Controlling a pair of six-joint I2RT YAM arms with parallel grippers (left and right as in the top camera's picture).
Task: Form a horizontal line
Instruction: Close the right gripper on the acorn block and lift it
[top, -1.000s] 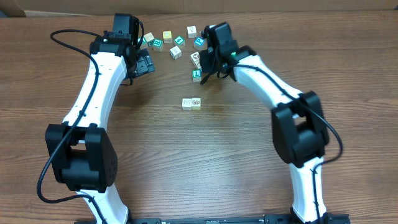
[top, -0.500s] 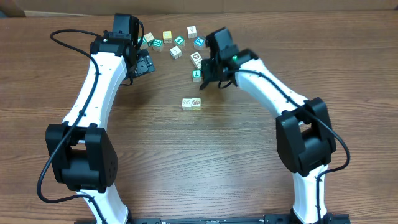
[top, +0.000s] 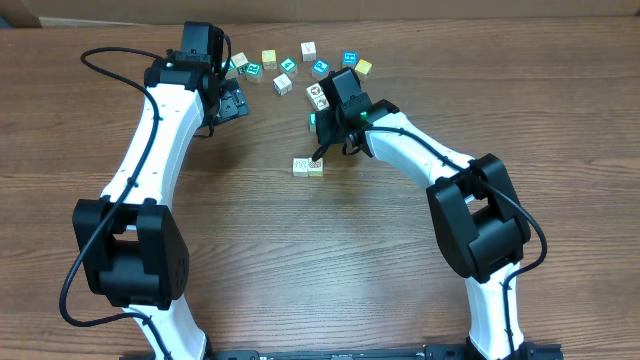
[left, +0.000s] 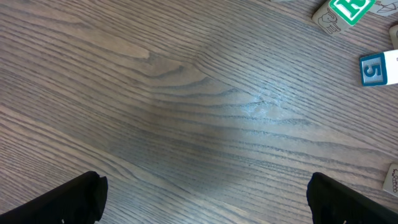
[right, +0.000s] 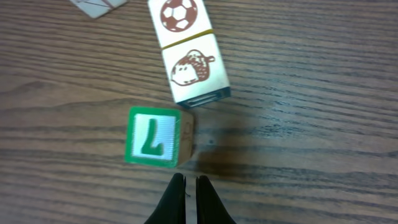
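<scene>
left gripper (left: 208, 198): fingers wide apart, nothing held, over bare table (left: 186, 93) | right gripper (right: 185, 200): fingers pressed together, empty, touching no block | green L block (right: 154, 137): just ahead of its tips, slightly left | acorn block (right: 194, 70): farther ahead, corner close to the L block, joined end-to-end with soccer-ball block (right: 180, 15)

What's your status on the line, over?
Left gripper open, empty. Right gripper shut, empty, tips near green L block. Acorn block close beside it. Two-block row started mid-table.
</scene>
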